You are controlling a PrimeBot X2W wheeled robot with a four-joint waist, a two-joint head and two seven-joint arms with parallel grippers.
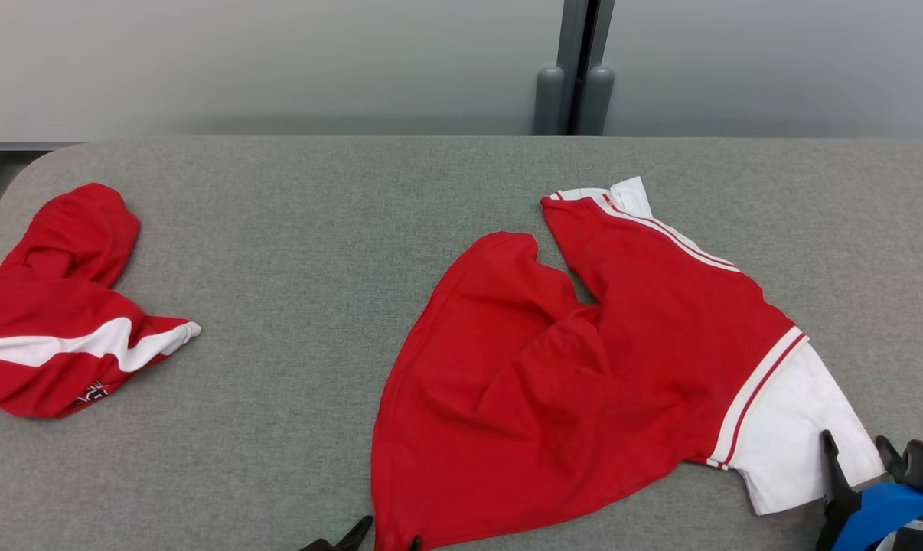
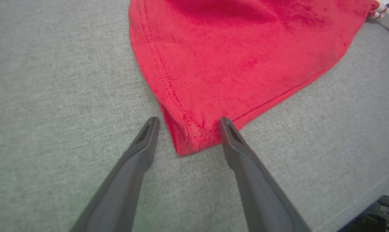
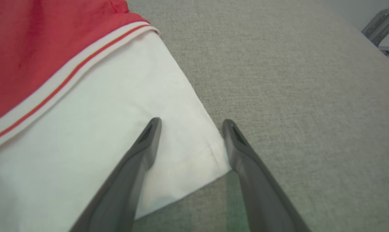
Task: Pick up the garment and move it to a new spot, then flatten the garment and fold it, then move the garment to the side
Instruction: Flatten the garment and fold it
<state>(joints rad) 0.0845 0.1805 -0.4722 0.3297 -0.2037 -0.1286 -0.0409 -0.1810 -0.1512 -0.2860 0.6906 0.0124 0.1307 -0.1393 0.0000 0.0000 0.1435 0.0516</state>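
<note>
Red garment (image 1: 584, 367) crumpled; left tool (image 2: 188, 120) straddles its corner.

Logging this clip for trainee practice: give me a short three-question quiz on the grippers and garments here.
1. True or false: the left gripper is shut on the garment at its red hem corner.
2. The right gripper, open, flanks a corner of: A) the white sleeve, B) the neckline, C) a towel.
3. How many garments lie on the grey table?
Key: 1 false, it stands open around the corner; 2 A; 3 two.
</note>
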